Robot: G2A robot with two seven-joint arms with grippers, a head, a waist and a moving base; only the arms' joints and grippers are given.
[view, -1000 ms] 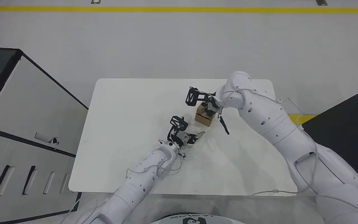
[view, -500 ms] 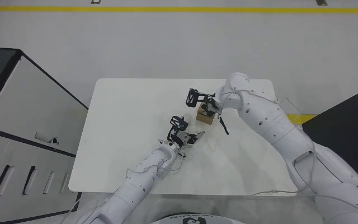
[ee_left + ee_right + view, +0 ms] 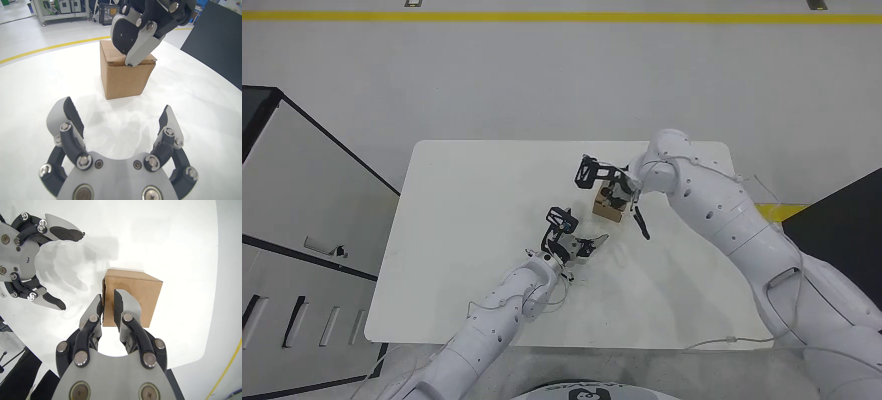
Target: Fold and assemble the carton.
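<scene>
A small brown carton (image 3: 607,207) stands upright on the white table (image 3: 472,230), its top flaps folded down. My right gripper (image 3: 107,294) comes down on the carton (image 3: 132,298) from above. It is shut on the carton's top edge at a corner, with one finger outside the wall and the other lying on the top. In the left wrist view, that gripper's fingertip (image 3: 130,64) touches the top rim of the carton (image 3: 124,77). My left gripper (image 3: 119,108) hovers low over the table a short way in front of the carton, open, holding nothing.
The table's rounded edge (image 3: 209,332) runs close behind the carton. A dark panel (image 3: 842,230) stands off the table's right side and a grey cabinet (image 3: 302,190) off its left. Bare tabletop spreads to the left of both grippers.
The right arm has shifted very slightly over the carton. The carton and the left gripper stay where they were.
</scene>
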